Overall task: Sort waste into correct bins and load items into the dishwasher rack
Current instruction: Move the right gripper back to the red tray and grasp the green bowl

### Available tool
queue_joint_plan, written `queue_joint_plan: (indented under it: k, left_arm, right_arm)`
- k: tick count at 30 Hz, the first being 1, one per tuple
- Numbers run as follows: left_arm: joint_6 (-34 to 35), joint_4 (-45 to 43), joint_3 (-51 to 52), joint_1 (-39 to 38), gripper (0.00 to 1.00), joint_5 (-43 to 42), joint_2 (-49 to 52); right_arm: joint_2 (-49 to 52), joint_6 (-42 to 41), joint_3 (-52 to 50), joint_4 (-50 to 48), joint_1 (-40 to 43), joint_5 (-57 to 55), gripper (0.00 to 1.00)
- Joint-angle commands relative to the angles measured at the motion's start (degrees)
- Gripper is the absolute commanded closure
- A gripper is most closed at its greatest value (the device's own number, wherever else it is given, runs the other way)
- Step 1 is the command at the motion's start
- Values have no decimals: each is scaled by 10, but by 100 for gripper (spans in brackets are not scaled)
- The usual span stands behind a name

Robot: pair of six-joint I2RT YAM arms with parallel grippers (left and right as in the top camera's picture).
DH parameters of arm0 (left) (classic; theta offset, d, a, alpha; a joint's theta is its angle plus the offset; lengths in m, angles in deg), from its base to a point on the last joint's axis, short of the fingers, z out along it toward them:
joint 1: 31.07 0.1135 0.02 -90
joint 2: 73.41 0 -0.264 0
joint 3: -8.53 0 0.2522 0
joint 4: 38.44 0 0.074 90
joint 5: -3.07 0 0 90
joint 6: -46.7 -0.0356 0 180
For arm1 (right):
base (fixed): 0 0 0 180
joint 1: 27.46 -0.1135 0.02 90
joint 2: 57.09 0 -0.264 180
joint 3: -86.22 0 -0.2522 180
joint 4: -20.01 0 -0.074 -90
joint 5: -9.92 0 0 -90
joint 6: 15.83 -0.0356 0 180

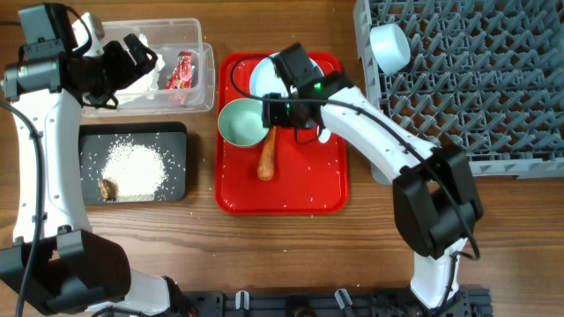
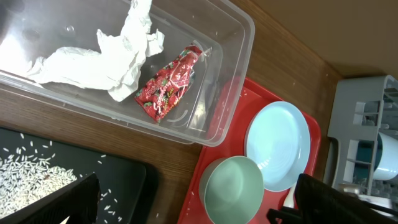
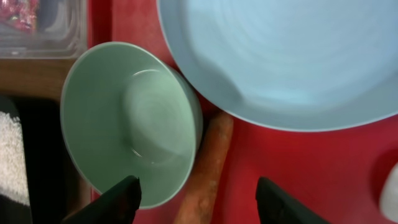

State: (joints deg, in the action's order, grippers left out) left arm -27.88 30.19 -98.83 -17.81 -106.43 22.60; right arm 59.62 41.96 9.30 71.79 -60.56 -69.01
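Your right claw stands apart, clamped on nothing. The orange carrot lies between its 2 fingers, just beside the mint-green bowl, whose rim sits under 1 finger. Closing could catch that rim and tip the bowl. The carrot's near end is cut off.

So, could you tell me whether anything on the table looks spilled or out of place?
Yes: an orange carrot lies on the red tray beside the mint-green bowl, and a few stray white grains dot that tray, away from the rice pile in the black tray.
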Motion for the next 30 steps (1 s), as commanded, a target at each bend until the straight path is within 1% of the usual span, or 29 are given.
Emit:
queue_joint_plan:
  k: [1, 5, 8, 15, 17, 21, 25, 30]
  left_arm:
    - [-2, -1, -3, 1, 0, 1, 0]
    - [-2, -1, -3, 1, 0, 1, 0]
    - [-2, -1, -3, 1, 0, 1, 0]
    - [-2, -1, -3, 1, 0, 1, 0]
    - [-2, -1, -3, 1, 0, 1, 0]
    - [-2, -1, -3, 1, 0, 1, 0]
    - [-2, -1, -3, 1, 0, 1, 0]
    - [-2, -1, -3, 1, 0, 1, 0]
  right_arm:
    - [3, -40, -27, -39, -15, 19, 41]
    - [3, -40, -45, -76, -30, 15, 45]
    - [10, -43, -47, -85, -36, 3, 52]
    - [28, -55, -47, -90, -37, 6, 60]
    - [30, -55, -47, -95, -37, 6, 65]
    - [30, -53, -47, -102, -37, -2, 67]
    - [35, -53, -47, -109, -37, -8, 77]
    - [49, -55, -47, -117, -37, -7, 77]
